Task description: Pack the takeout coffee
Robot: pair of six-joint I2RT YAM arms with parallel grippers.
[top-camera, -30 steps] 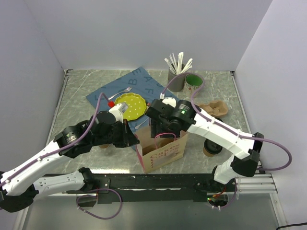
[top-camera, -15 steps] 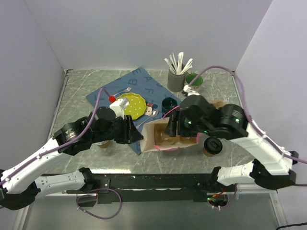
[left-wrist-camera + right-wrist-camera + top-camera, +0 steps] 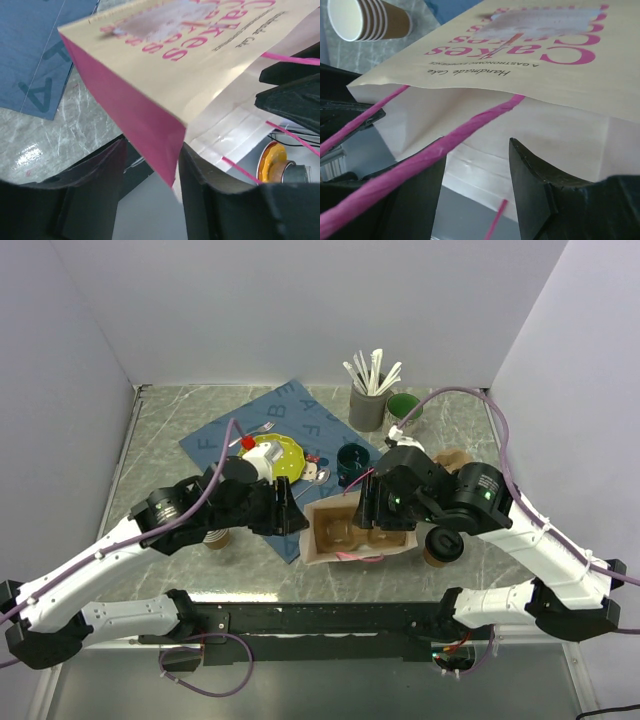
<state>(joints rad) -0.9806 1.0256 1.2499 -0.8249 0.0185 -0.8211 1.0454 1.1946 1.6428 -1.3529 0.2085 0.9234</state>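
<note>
The takeout coffee (image 3: pixel 443 545), a brown cup with a black lid, stands on the table just right of the paper bag (image 3: pixel 352 532). The bag sits between both grippers, and the top view looks into its open mouth. My left gripper (image 3: pixel 290 517) is at the bag's left end. In the left wrist view the bag's (image 3: pixel 200 60) pink side corner pokes between the left gripper's (image 3: pixel 150 150) parted jaws. My right gripper (image 3: pixel 366 512) is at the bag's far rim. In the right wrist view it (image 3: pixel 476 145) stands open over the bag's mouth, and a pink handle (image 3: pixel 470 125) crosses its left finger.
A stack of lidless paper cups (image 3: pixel 365 20) lies left of the bag, under my left arm. A yellow plate (image 3: pixel 277 457) rests on the blue mat (image 3: pixel 300 415). Behind stand a dark cup (image 3: pixel 352 457), a utensil holder (image 3: pixel 367 405), a green mug (image 3: pixel 404 408) and a cup carrier (image 3: pixel 455 462).
The bag stood upright with its printed face showing; it now shows its open mouth to the top view. My left gripper has opened. My right arm swung right, its jaws narrowing slightly.
</note>
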